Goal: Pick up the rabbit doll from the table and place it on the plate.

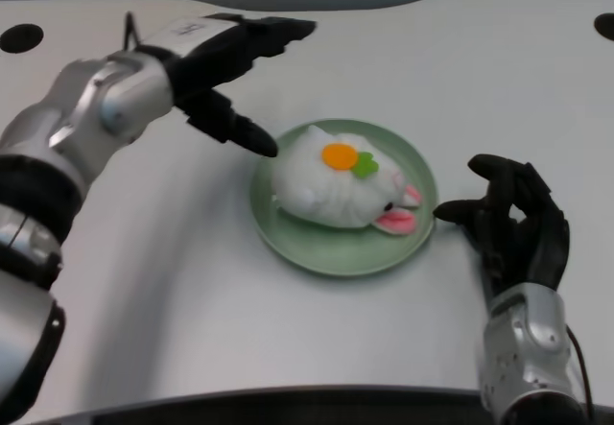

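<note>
white rabbit [331, 187] lying on its side on the green plate [288, 238], orange-and-green patch facing up, pink ears toward the right rim. left robot hand [230, 70] above the counter [173, 300] just left of the plate, fingers spread apart, holding nothing, one fingertip near the rabbit.

1. Rabbit doll [338, 187]: quantity 1. White body, with one orange patch and one green patch on top; two pink-lined ears are visible.
2. Plate [317, 247]: quantity 1. Green, round.
3. Counter [192, 300]: quantity 1. White surface.
4. Dark round holes in the counter: quantity 2, one at the far left corner [21, 37] and one at the far right edge [604, 26].
5. Robot hand: quantity 2, one left robot hand [225, 70] and one right robot hand [513, 224], both black.
6. Silver forearms: quantity 2, one per robot hand.
</note>
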Robot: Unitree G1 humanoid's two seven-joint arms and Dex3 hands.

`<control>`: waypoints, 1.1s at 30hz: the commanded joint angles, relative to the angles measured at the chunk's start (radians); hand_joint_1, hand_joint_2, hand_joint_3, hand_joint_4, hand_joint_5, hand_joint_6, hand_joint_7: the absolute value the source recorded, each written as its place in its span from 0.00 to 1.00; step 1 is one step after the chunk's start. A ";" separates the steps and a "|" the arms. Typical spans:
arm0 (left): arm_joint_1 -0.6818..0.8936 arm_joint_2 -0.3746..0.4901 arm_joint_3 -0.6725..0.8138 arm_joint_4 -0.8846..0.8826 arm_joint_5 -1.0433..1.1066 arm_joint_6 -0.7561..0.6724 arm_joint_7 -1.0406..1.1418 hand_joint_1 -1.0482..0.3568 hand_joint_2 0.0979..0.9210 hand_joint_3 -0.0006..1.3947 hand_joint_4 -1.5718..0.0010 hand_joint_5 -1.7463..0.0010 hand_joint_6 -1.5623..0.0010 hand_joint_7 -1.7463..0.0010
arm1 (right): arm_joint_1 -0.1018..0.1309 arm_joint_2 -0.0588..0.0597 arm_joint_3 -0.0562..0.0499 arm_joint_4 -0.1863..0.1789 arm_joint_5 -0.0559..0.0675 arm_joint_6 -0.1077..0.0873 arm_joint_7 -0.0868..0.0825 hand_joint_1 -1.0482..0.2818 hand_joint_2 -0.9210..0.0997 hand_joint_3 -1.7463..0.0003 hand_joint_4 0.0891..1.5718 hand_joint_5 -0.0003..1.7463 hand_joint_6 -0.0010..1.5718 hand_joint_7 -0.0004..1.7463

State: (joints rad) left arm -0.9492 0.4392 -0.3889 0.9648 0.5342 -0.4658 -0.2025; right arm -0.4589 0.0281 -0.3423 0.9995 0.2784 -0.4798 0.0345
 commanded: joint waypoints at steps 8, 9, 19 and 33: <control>0.317 0.017 0.248 -0.095 -0.257 -0.120 0.112 0.29 1.00 0.21 0.87 0.92 0.88 0.95 | 0.008 0.006 0.015 -0.040 -0.009 0.020 -0.012 0.49 0.00 0.73 0.47 0.81 0.41 0.66; 0.352 -0.001 0.275 -0.114 -0.293 -0.115 0.117 0.30 1.00 0.21 0.85 0.91 0.86 0.95 | 0.011 0.006 0.017 -0.045 -0.011 0.019 -0.012 0.50 0.00 0.73 0.47 0.81 0.41 0.66; 0.650 -0.176 0.478 -0.467 -0.654 0.152 0.071 0.38 1.00 0.27 0.87 0.31 0.66 0.93 | 0.004 -0.011 0.011 -0.037 -0.010 0.025 -0.011 0.49 0.00 0.72 0.47 0.81 0.41 0.67; 0.847 -0.313 0.601 -0.737 -0.895 0.452 0.043 0.41 1.00 0.31 0.92 0.00 0.93 0.17 | -0.088 -0.069 -0.052 0.133 0.032 0.007 0.043 0.47 0.00 0.80 0.57 0.77 0.46 0.65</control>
State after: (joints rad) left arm -0.1238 0.1368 0.2024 0.2391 -0.3479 -0.0351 -0.1624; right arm -0.5409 -0.0411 -0.3875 1.1170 0.3051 -0.4642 0.0690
